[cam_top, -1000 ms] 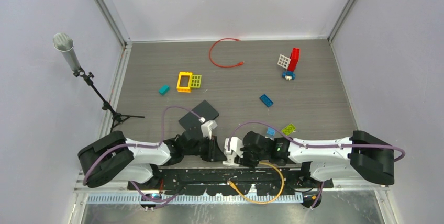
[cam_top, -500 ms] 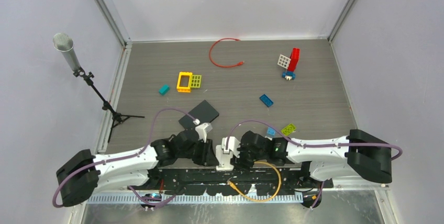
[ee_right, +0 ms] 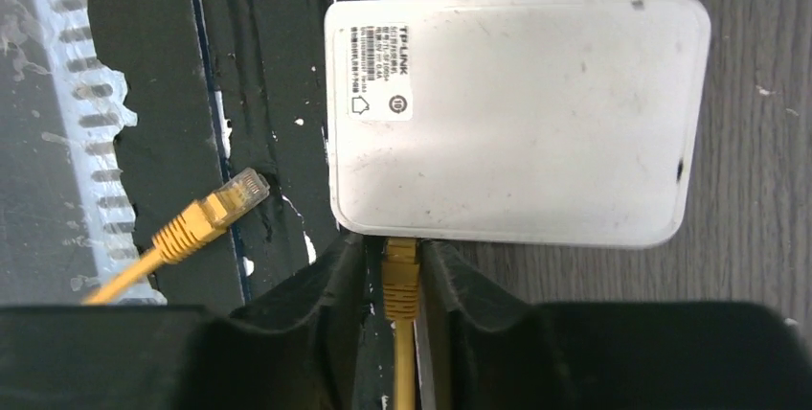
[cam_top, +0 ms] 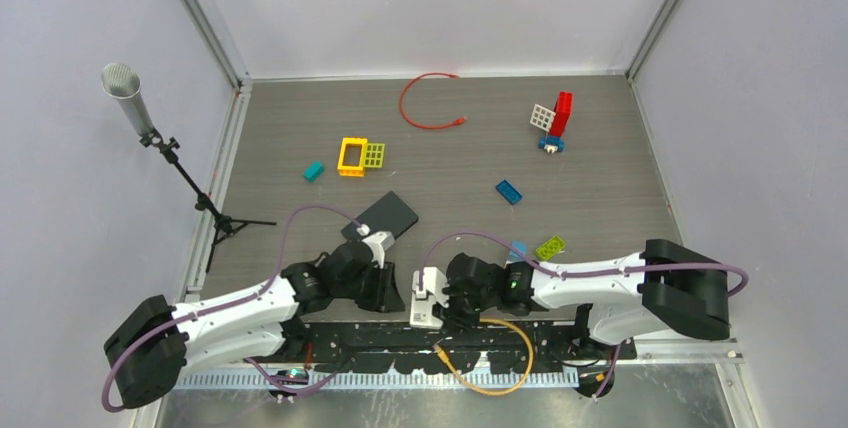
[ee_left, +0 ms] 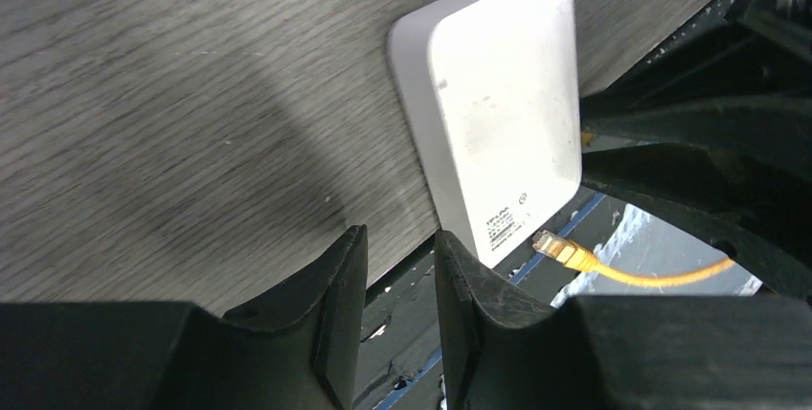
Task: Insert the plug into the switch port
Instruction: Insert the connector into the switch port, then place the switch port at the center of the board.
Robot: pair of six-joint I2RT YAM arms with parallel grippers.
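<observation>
Arms lie low along the near edge of the table in the top view. The left arm and right arm nearly meet at their wrists. An orange cable loops over the black base plate below them, and the switch shows there, partly hidden by the right gripper.

From the left wrist, the left gripper stands slightly parted and empty beside the white switch. It lies flat at the table edge, with a loose plug end just off its corner.

From the right wrist, the right gripper pinches the orange plug, whose nose meets the switch's near edge. How deep it sits I cannot tell.
</observation>
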